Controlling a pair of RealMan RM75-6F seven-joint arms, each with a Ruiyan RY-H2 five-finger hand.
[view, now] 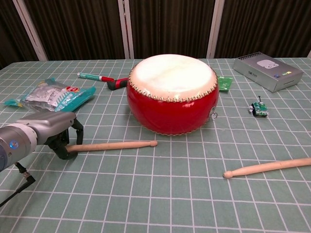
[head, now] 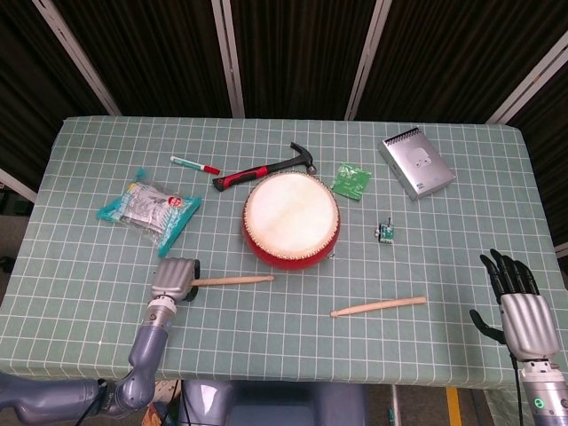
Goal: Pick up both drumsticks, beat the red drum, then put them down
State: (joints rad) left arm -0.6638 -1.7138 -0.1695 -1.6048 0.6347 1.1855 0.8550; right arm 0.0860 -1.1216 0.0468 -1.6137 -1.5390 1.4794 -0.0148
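Note:
The red drum (head: 291, 218) (view: 172, 94) with a pale skin stands mid-table. One wooden drumstick (head: 232, 280) (view: 114, 144) lies flat in front of it, tip pointing right. My left hand (head: 175, 278) (view: 58, 131) sits over that stick's butt end, its dark fingers (view: 74, 132) hanging down on either side of the wood; the stick still rests on the cloth. A second drumstick (head: 379, 307) (view: 269, 167) lies to the front right. My right hand (head: 517, 302) hovers near the table's right front corner, fingers spread and holding nothing, well clear of that stick.
Behind the drum lie a red-handled hammer (head: 266, 169) (view: 116, 83) and a marker (head: 194, 165). A snack packet (head: 148, 207) (view: 51, 94) lies at the left. A green packet (head: 351, 181), a grey box (head: 416, 163) and a small toy (head: 386, 231) are at the right.

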